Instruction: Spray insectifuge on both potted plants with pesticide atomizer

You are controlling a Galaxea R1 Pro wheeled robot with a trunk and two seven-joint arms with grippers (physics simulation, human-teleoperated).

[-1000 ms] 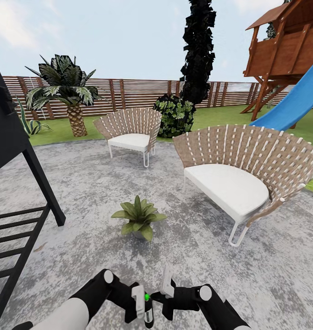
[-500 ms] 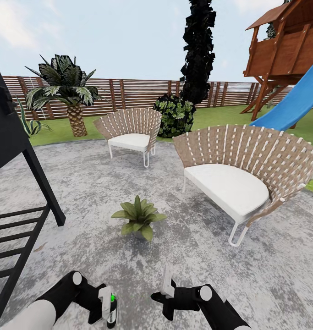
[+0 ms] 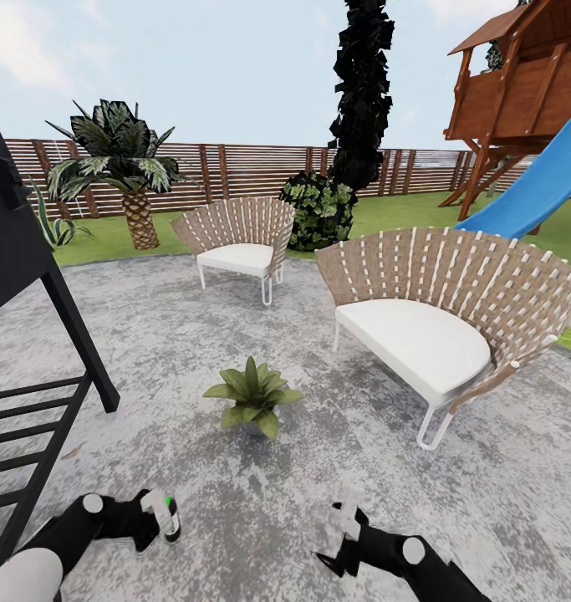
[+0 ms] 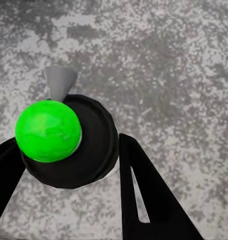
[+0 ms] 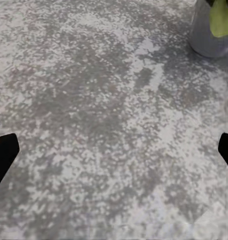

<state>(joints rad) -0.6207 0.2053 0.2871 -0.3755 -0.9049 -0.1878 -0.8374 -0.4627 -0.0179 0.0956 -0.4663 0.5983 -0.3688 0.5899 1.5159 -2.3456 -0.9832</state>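
Note:
One potted plant, a low rosette of green leaves in a small grey pot, stands on the round grey stone patio of the garden. At the lower left my left gripper is shut on the pesticide atomizer, whose green dot faces up. The left wrist view looks down on the atomizer: a dark round top with a bright green dot, between black fingers. My right gripper is open and holds nothing, to the plant's lower right. In the right wrist view, the right gripper is spread wide over stone, with the grey pot at the edge.
Two woven chairs with white cushions stand on the patio, one near right, one farther back. A black metal frame fills the left side. Behind are a palm, a bush, the slatted fence and a blue slide.
My left arm has swung left and moved forward with the atomizer, away from the right gripper. The right gripper has shifted slightly right and lower. The plant and the view have not moved.

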